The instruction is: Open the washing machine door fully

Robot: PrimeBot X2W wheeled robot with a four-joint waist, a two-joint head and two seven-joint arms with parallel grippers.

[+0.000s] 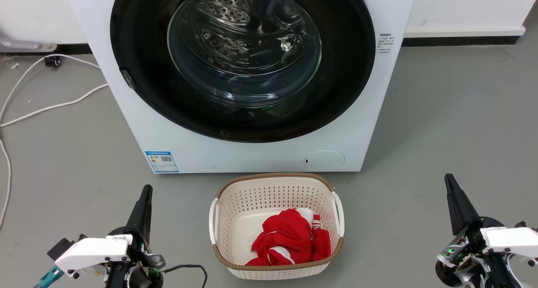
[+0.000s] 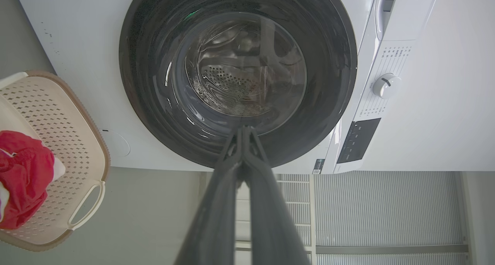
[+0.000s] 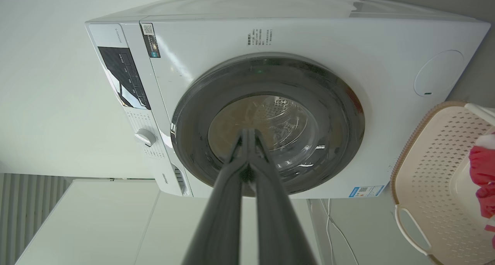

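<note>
The washing machine door (image 1: 138, 69), a wide glossy black ring around a clear glass bowl, lies flat against the white machine (image 1: 138, 136), closed. The steel drum shows through the glass. The door (image 2: 147, 83) faces the left wrist view and the door (image 3: 340, 114) faces the right wrist view as well. My left gripper (image 1: 146, 188) rests low at the lower left, fingers together and empty, well short of the machine. My right gripper (image 1: 448, 178) rests at the lower right, also shut and empty. In each wrist view the fingertips (image 2: 244, 129) (image 3: 249, 131) meet.
A cream laundry basket (image 1: 275, 183) with red and white clothes (image 1: 290, 237) stands on the grey floor just in front of the machine, between my arms. White cables (image 1: 50, 107) lie on the floor at the left. A wall runs behind the machine.
</note>
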